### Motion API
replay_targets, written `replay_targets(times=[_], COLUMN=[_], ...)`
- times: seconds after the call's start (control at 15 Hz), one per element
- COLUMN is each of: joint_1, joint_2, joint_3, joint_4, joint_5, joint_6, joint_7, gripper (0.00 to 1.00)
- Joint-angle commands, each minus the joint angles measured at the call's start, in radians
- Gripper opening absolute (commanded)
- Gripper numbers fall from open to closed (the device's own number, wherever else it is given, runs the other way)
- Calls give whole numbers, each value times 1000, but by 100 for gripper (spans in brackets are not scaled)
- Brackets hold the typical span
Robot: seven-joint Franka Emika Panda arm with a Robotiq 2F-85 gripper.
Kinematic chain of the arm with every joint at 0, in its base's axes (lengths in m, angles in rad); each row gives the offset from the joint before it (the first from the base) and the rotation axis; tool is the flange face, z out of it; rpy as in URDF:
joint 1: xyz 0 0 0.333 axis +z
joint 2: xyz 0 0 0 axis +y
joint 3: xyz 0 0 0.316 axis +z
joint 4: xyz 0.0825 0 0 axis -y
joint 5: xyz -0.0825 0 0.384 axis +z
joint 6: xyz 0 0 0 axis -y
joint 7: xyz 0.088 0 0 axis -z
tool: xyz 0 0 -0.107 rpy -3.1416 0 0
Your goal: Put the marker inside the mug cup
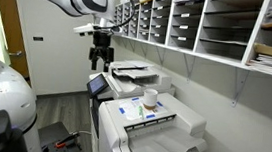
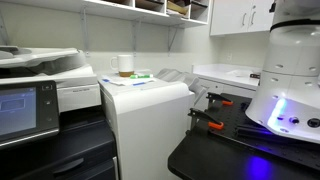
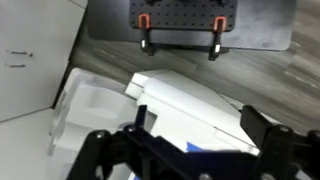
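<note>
The small white mug cup [image 1: 150, 97] stands on the flat top of a large white printer [image 1: 141, 127]; it also shows in an exterior view [image 2: 124, 65]. A thin green marker [image 2: 139, 78] lies on the printer top just beside the mug. My gripper [image 1: 99, 58] hangs high in the air, well away from the mug and above the copier behind it. In the wrist view the gripper [image 3: 180, 150] is open and empty, its dark fingers spread wide over the printer's white top [image 3: 190, 100]. The mug and marker are out of the wrist view.
A second copier [image 1: 131, 74] with a touch panel [image 2: 20, 108] stands beside the printer. Mail shelves [image 1: 201, 22] line the wall above. A black bench with orange clamps [image 3: 180, 45] and the white robot base [image 2: 290, 70] sit next to the printer.
</note>
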Motion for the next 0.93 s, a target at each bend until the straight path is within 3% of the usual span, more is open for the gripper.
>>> replay_targets(times=[0.0, 0.2, 0.53, 0.87], joint_1=[-1, -2, 2, 10], joint_2=[139, 239, 271, 406], joint_3=[-27, -52, -60, -150], joint_4=[40, 64, 76, 121], joint_5=[-184, -265, -240, -115], joint_6=[95, 196, 196, 213], joint_7=[-116, -141, -108, -430], gripper=[100, 100, 100, 100])
